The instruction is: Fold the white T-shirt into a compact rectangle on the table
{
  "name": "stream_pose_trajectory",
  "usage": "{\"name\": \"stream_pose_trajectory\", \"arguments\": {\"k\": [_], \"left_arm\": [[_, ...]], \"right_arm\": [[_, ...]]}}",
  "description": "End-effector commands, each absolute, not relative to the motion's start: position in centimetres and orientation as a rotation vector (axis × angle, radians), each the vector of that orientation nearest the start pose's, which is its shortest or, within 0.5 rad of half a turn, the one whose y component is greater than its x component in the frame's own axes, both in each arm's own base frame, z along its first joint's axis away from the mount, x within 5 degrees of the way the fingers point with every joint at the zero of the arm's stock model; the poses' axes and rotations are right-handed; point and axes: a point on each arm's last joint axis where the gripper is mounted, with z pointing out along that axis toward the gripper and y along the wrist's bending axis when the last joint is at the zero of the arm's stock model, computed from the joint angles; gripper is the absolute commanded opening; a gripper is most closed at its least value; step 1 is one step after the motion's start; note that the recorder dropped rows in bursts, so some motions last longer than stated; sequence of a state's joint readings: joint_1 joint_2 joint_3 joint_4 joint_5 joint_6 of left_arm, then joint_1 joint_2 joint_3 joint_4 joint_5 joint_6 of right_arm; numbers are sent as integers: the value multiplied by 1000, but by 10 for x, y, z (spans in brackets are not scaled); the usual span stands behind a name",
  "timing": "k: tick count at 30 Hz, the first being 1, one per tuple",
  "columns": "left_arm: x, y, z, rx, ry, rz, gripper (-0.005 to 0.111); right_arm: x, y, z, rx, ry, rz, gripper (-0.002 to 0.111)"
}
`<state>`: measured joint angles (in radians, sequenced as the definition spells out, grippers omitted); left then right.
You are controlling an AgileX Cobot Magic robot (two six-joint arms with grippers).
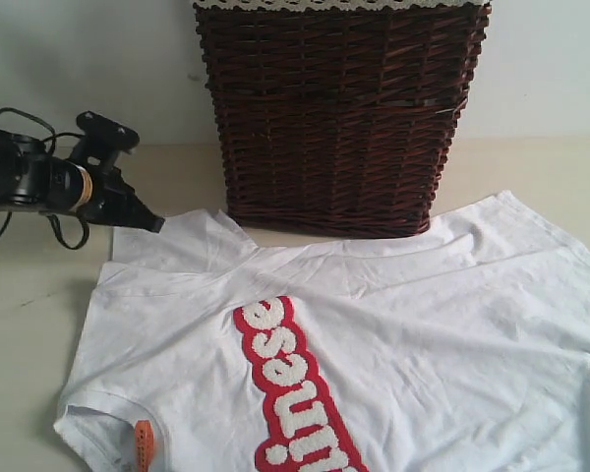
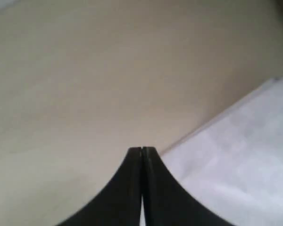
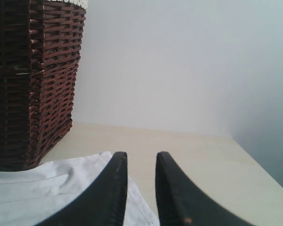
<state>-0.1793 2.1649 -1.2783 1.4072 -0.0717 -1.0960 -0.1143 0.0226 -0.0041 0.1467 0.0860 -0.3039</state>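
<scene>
One left claw [image 1: 158, 224], closed, at T-shirt [image 1: 452, 324] edge

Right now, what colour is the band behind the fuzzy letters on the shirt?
The band is red, best seen in the exterior view.

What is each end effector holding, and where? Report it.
Nothing visibly held. Left end effector shut beside the white T-shirt, no cloth pinched; right end effector open, empty.

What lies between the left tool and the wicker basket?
A bare strip of table, edged by the white T-shirt; the exterior view shows it.
</scene>
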Motion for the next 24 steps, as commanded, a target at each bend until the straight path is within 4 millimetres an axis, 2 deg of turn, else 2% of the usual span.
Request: {"name": "stream_pose_trajectory", "arguments": {"k": [1,3,4,5,6,8,10,13,15,17,19,24], "left_arm": [[414,-90,157,508,2187,-379,0],[388,-98,161,615,2203,-607,0],[373,-102,158,702,2231,-729,0],[362,-106,155,715,2255,-838,0],[346,-109,147,730,2284,-957,0],[324,-110,129,746,2344,-1030,0],[306,-105,109,790,2400,-979,0],[294,-93,87,907,2443,-755,0],[298,-82,77,1006,2442,-523,0],[305,-75,72,1077,2418,-368,0],[310,-72,70,1138,2391,-294,0],[314,-66,58,1148,2431,-199,0]], "right_arm": [[58,-5,205,-48,1589,-202,23],[58,-5,205,-48,1589,-202,23],[58,-5,205,-48,1589,-202,23],[58,-5,205,-48,1589,-202,23],[58,-5,205,-48,1589,-202,23],[58,-5,205,-48,1589,-202,23],[58,-5,205,-48,1589,-202,23],[58,-5,205,-48,1589,-202,23],[58,-5,205,-48,1589,-202,23],[58,-5,205,-48,1589,-202,23],[58,-5,205,-48,1589,-202,23],[58,-5,205,-48,1589,-202,23]]}}
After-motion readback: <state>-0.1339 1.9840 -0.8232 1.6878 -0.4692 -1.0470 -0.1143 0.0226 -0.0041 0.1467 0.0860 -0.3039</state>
